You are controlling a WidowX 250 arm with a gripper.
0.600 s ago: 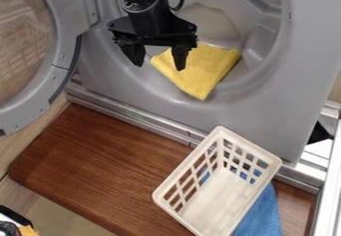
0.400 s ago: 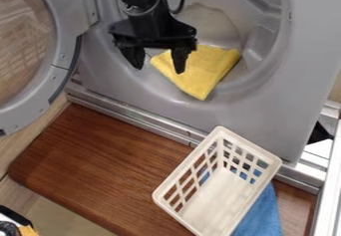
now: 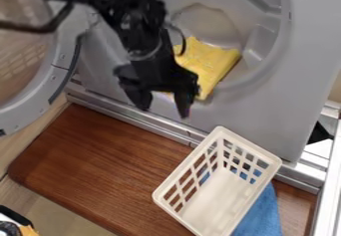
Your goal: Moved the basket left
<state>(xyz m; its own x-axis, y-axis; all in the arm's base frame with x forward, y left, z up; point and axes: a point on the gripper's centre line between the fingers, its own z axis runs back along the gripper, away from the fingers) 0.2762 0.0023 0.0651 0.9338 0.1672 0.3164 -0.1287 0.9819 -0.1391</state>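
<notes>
Gripper (image 3: 162, 109), jaws parted with nothing between them, in front of the machine's lower rim. The white basket (image 3: 222, 190) lies below and to the right of the jaws, on the brown board (image 3: 100, 165), apart from them; the yellow cloth (image 3: 206, 63) lies behind, above and to the right.

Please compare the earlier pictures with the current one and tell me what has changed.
The tool has moved down the view, toward the wooden board; its fingers are still apart, and it has neither taken hold of anything nor let anything go. The cream plastic basket, yellow cloth and blue cloth stayed put.
</notes>
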